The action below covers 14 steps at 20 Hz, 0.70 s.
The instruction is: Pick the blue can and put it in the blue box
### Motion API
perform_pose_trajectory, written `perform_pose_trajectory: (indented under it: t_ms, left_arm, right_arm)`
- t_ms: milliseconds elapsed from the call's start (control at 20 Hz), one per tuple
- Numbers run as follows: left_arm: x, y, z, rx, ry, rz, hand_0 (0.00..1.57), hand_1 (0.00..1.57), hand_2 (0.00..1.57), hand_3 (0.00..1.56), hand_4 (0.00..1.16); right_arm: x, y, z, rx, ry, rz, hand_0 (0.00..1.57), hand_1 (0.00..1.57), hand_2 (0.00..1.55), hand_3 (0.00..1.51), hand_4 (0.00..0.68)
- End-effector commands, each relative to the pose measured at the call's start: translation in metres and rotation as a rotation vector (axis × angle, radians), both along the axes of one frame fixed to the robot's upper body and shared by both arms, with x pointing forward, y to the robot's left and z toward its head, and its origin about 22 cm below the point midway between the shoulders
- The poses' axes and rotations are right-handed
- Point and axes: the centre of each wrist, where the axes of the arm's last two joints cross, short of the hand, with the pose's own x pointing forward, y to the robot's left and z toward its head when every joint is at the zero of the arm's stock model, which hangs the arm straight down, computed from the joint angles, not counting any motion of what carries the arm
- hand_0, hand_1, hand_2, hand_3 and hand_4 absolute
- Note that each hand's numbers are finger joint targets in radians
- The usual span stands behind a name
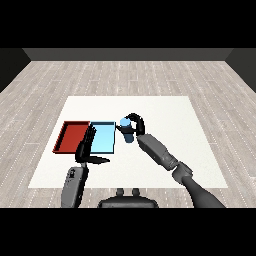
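Right hand point(136, 125) is curling round the blue can point(125, 130), holding it upright just right of the blue tray point(102, 145). Can is likely light, stiff, smooth; mid-wall grip suits. Left hand point(86, 146) is hovering, fingers straight.

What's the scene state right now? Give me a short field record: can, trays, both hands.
blue can: upright, just right of the light blue tray, not in it
right hand: fingers curled round the blue can
left hand: fingers straight, over the near edge where the trays meet
light blue tray: nothing in it
red tray: left of the light blue tray, side by side
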Motion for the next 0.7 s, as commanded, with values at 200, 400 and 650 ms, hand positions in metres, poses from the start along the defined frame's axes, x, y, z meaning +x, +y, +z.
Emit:
perform_pose_trajectory:
  t_ms: [200, 400, 650]
  left_arm:
    - [0.007, -0.03, -0.011, 0.015, 0.069, -0.052, 0.0, 0.0, 0.0, 0.0, 0.0]
    - [0.011, -0.047, -0.004, 0.011, 0.072, -0.071, 0.0, 0.0, 0.0, 0.0, 0.0]
    - [0.015, -0.052, -0.009, -0.021, 0.12, -0.108, 0.0, 0.0, 0.0, 0.0, 0.0]
  right_arm:
    - [-0.037, -0.054, 0.013, -0.047, -0.064, 0.023, 1.44, 1.44, 1.44, 1.41, 0.62]
    - [-0.074, -0.06, 0.012, -0.062, -0.054, 0.033, 1.42, 1.42, 1.44, 1.4, 0.616]
    - [-0.073, -0.088, 0.047, -0.084, -0.098, 0.028, 1.44, 1.44, 1.45, 1.4, 0.609]
